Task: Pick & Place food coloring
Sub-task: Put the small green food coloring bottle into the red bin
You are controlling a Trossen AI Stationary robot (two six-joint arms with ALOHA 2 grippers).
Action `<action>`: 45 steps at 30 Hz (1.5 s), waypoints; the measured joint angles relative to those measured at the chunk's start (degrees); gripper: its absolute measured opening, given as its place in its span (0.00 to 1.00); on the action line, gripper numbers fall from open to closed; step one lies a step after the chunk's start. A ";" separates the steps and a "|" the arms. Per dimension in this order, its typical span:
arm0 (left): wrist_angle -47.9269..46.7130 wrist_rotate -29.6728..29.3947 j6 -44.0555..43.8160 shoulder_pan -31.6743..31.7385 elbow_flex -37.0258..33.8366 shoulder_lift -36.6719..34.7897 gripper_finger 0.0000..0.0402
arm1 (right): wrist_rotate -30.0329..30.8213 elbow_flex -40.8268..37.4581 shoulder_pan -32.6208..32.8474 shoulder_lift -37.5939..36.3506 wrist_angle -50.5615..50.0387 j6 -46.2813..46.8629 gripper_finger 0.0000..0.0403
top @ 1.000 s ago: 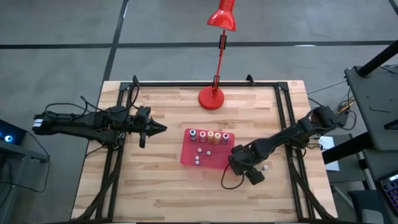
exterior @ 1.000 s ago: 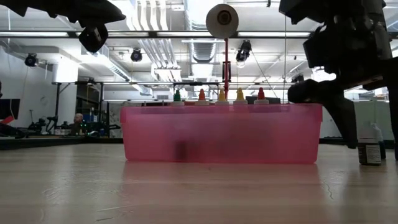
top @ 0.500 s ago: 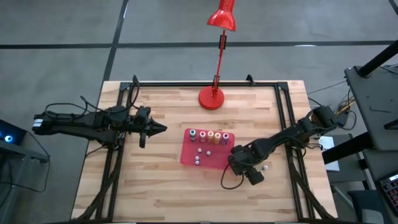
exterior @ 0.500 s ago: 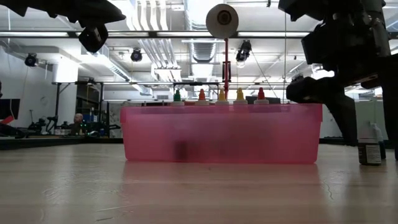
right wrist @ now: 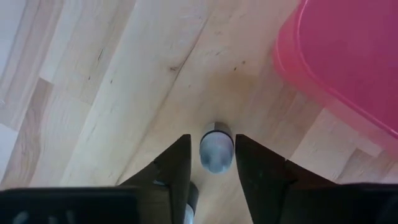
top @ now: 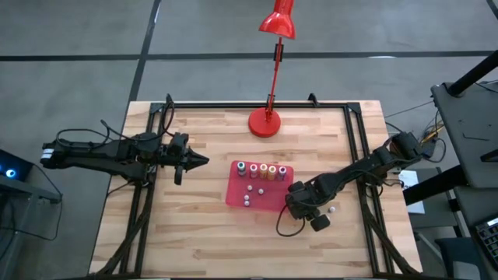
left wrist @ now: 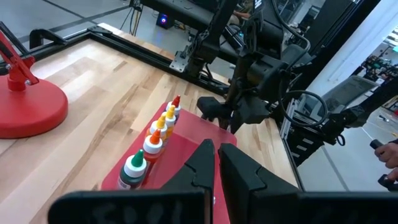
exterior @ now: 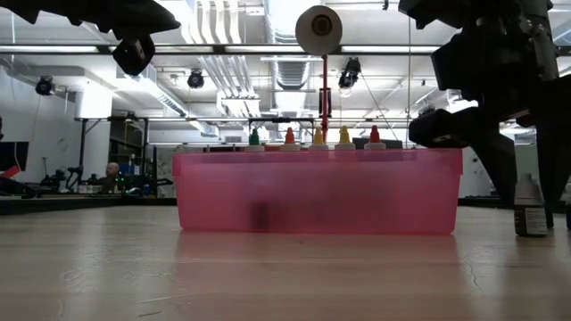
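Right pincer [right wrist: 212,163] is low over the pale wooden plank tabletop [top: 194,233], just off the right end of the translucent red plastic tray [top: 236,194]. Its fingers are parted narrowly, straddling a small pale upright bottle with a grey-white cap [right wrist: 216,149]; the right wrist view shows the bottle between the two dark fingers [right wrist: 175,167], with slim gaps either side, so no firm grip is visible. In the low view the same bottle [exterior: 529,207] stands on the tabletop, right of the tray, partly behind the right arm's dark body.

Five more tiny bottles with coloured caps [top: 261,170] stand in a row along the far wall of the tray; in the low view the caps read green, red-orange, yellow, yellow, red [exterior: 314,136]. A few small bottles with grey-white caps stand on the tray floor, and another [top: 331,209] stands on the tabletop near the right arm.

Left pincer [top: 199,161] hangs above the tabletop, left of the tray and apart from it, fingers nearly together and holding nothing.

A red desk lamp with a round base [top: 264,122] stands at the far middle edge.
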 joint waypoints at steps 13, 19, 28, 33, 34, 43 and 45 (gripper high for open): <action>0.00 0.04 -1.16 0.01 0.00 -0.01 0.00 | 0.00 0.02 -0.02 -0.07 -0.02 0.26 0.15; 0.00 0.04 -1.16 -0.01 -0.01 0.01 0.00 | -0.68 2.52 -0.02 -0.66 -4.85 3.05 0.15; 0.02 0.04 -1.01 -0.01 0.00 -0.01 0.00 | -0.73 15.36 -0.19 -0.90 -17.66 -0.82 0.15; 0.02 0.04 -0.90 -0.01 -0.01 -0.01 0.00 | -0.61 21.76 -2.31 -0.55 -17.51 -1.67 0.15; 0.02 0.04 -0.90 0.00 -0.02 0.00 0.00 | -0.59 23.00 -2.99 -0.28 -17.43 -1.54 0.15; -0.03 0.04 -0.84 0.00 -0.01 0.00 0.00 | -0.44 31.93 -7.76 4.22 -19.34 -6.23 0.15; 0.04 0.04 -0.83 0.00 0.00 -0.01 0.00 | -0.45 33.91 -8.33 5.67 -20.63 -8.23 0.15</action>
